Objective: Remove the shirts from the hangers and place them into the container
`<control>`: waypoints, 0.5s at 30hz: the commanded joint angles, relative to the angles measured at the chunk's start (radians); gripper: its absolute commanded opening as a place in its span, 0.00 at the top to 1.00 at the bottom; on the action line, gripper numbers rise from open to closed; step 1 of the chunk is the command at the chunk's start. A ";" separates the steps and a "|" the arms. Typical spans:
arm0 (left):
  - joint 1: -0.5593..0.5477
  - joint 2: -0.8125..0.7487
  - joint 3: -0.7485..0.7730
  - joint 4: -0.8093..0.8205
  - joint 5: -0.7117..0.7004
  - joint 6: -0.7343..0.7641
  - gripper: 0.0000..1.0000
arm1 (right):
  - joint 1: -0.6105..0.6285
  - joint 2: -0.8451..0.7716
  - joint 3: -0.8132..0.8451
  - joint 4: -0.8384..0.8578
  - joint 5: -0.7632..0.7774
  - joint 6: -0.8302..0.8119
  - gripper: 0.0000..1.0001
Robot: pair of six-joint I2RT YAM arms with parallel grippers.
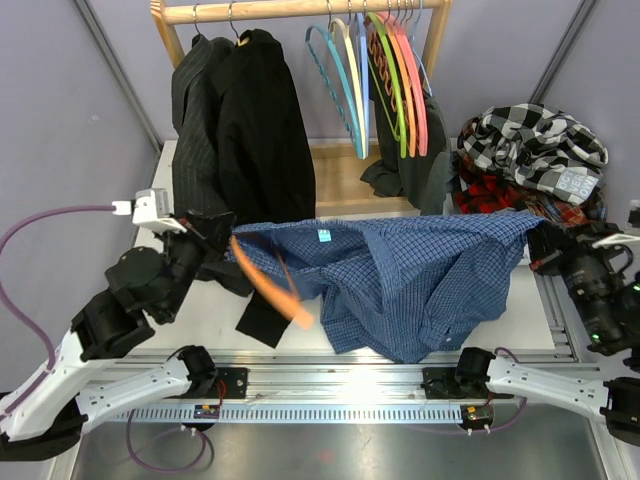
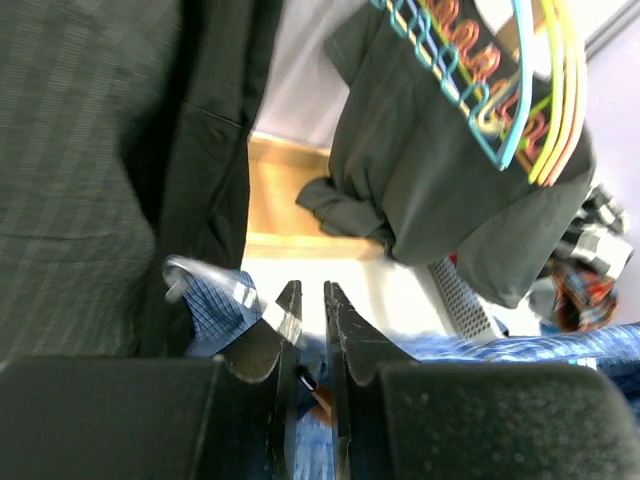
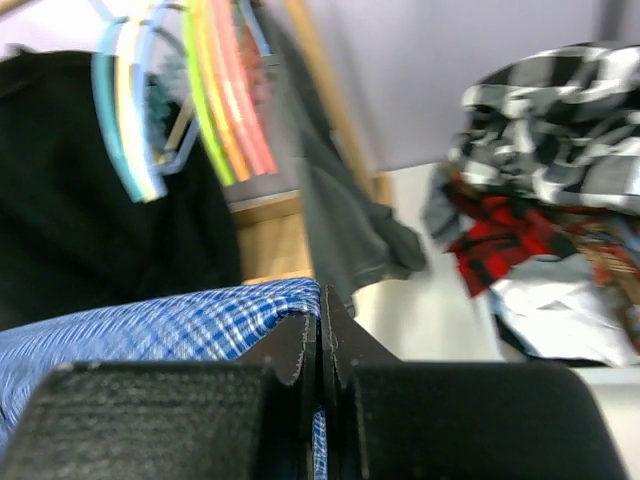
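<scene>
Shirts fill the middle of the top view. A blue fine-checked button shirt (image 1: 400,275) hangs stretched above the white table (image 1: 200,310), between the left gripper (image 1: 222,240) and the right gripper (image 1: 540,245). A blurred orange plastic hanger (image 1: 270,283) slants down from the left gripper across the blue shirt's left end. Behind, at the far left of the wooden rail (image 1: 300,10), we see a charcoal pinstriped shirt (image 1: 195,110) and a plain black shirt (image 1: 265,130) side by side. A bunch of bare coloured hangers (image 1: 385,70) hangs further right, with a dark grey garment (image 1: 415,165) below them. A heap of checked clothes (image 1: 530,150) lies at the far right.

In the left wrist view, the left gripper (image 2: 311,290) has its jaws a thin slit apart. Blue shirt cloth (image 2: 215,305) bunches against the left finger, and a bit of orange (image 2: 320,395) sits low in the slit. We take the jaws to be clamped on the blue shirt. The grey garment (image 2: 450,190) hangs beyond.

In the right wrist view, the right gripper (image 3: 322,300) has its jaws pressed together on the edge of the blue shirt (image 3: 150,325), which runs off to the left. The black shirt (image 3: 60,200), the coloured hangers (image 3: 215,100) and the heap (image 3: 550,130) lie beyond.
</scene>
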State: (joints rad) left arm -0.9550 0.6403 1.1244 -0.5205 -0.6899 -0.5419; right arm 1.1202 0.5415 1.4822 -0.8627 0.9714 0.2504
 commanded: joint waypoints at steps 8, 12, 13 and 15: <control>0.025 -0.022 -0.008 0.109 -0.047 0.024 1.00 | -0.010 0.360 0.026 -0.168 0.037 0.128 1.00; 0.025 0.117 0.096 0.163 0.176 -0.109 1.00 | -0.010 0.480 -0.078 -0.118 -0.126 0.188 1.00; 0.025 0.183 0.162 0.160 0.275 -0.136 1.00 | -0.010 0.507 -0.130 -0.102 -0.129 0.200 1.00; 0.018 0.234 0.218 0.149 0.401 -0.206 1.00 | -0.010 0.534 -0.177 -0.065 -0.123 0.225 1.00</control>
State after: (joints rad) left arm -0.9298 0.8070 1.2335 -0.4854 -0.5358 -0.6170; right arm 1.1137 1.0565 1.3613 -0.9493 0.8944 0.3958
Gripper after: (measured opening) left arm 0.091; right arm 0.011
